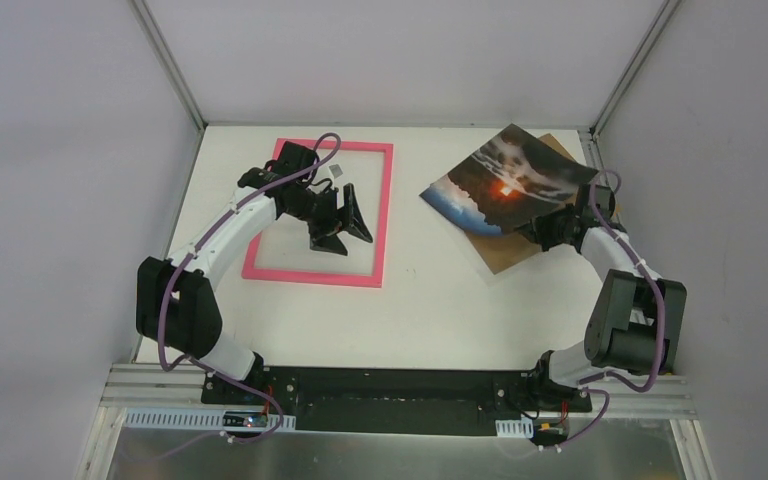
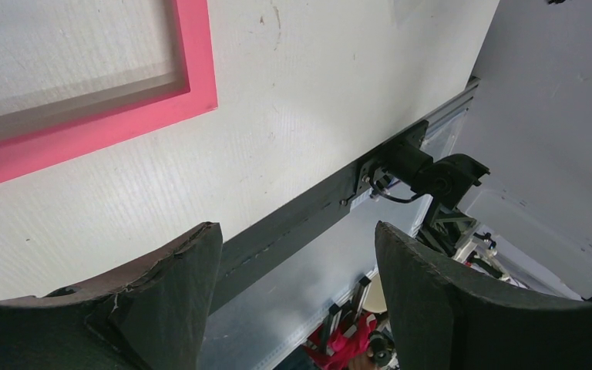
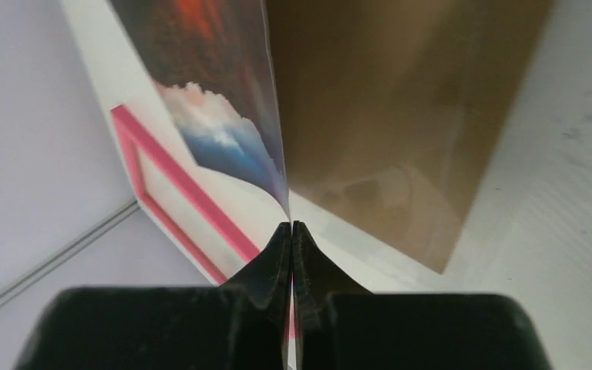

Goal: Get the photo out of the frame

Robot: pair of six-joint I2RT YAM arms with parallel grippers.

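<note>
The pink frame [image 1: 385, 215] lies flat at the left of the table, with white showing through its opening. It also shows in the left wrist view [image 2: 196, 62] and the right wrist view [image 3: 177, 185]. My left gripper [image 1: 345, 232] hangs over the frame's inside, open and empty [image 2: 297, 231]. The sunset photo [image 1: 510, 180] is at the back right, tilted up off a brown board [image 1: 515, 255]. My right gripper [image 1: 550, 230] is shut on the photo's near edge [image 3: 291, 225]. The photo [image 3: 216, 131] stands as a thin sheet apart from the brown board [image 3: 385, 116].
Grey walls close in the table on the left, back and right; the right wall is close to the right arm. The black base rail [image 1: 400, 385] runs along the near edge. White table [image 1: 440, 290] lies between frame and board.
</note>
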